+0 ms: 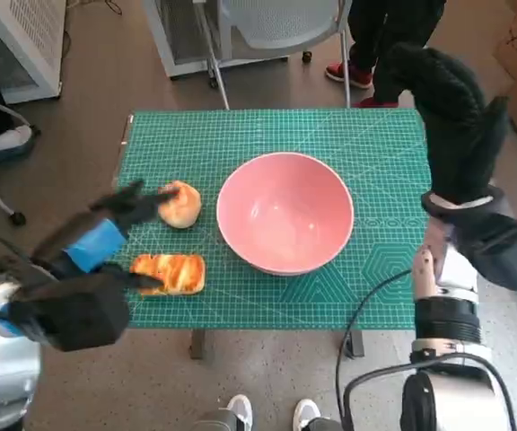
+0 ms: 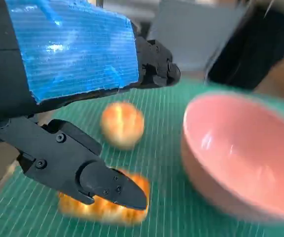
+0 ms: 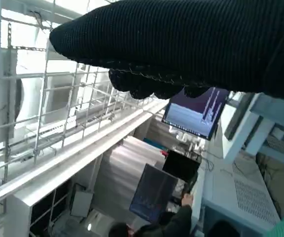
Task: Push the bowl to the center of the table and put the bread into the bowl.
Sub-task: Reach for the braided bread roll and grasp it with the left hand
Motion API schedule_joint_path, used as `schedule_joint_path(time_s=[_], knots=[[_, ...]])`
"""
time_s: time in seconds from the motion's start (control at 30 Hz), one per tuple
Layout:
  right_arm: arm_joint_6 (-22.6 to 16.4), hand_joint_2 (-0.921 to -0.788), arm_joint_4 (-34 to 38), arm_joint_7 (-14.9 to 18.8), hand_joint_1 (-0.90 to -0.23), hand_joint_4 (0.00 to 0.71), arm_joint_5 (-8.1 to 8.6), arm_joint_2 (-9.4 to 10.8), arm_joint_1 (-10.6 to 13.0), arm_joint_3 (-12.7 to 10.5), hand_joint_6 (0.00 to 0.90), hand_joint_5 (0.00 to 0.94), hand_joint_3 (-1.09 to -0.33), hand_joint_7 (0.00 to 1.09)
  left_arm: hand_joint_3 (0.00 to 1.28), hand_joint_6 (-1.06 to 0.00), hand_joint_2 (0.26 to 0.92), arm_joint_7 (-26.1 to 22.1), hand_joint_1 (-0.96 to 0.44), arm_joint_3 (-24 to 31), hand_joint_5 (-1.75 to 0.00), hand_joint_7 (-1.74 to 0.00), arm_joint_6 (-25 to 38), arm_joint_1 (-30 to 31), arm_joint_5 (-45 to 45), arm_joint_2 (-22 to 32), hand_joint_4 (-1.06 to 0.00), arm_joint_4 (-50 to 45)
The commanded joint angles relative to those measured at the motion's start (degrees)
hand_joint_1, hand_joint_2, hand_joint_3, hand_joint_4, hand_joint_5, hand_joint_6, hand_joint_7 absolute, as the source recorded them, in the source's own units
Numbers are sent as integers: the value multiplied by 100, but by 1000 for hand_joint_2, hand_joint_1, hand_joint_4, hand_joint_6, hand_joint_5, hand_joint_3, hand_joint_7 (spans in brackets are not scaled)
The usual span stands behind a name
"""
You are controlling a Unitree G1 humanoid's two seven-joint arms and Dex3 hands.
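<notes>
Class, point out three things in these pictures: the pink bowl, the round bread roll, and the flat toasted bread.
pink bowl (image 1: 285,180): head view, on its far inner wall.
round bread roll (image 1: 180,205): head view, on the middle of its top.
flat toasted bread (image 1: 173,272): head view, on the middle of its browned top.

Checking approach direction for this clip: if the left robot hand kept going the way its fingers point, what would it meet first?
Probably the pink bowl, ahead of the left robot hand; its height above the mat is unclear.
</notes>
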Motion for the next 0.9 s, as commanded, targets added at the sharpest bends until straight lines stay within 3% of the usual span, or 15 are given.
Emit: schedule_joint_path(time_s=[0.03,0.57,0.9], knots=[[100,-921,85,-1,-533,312,44,49,78,37,431,2,-447,23,0,-322,706,22,-168,-223,-4,-25,54,67,168,99,-87,16],[181,-921,48,69,-513,317,158,97,90,55,435,3,-454,19,1,-325,707,182,-222,-951,-2,-5,-293,55,794,174,-101,710],[166,-921,75,102,-512,318,214,96,122,63,437,2,-453,17,5,-336,721,549,-199,-1363,-8,-6,-713,-180,1088,29,-130,1752]])
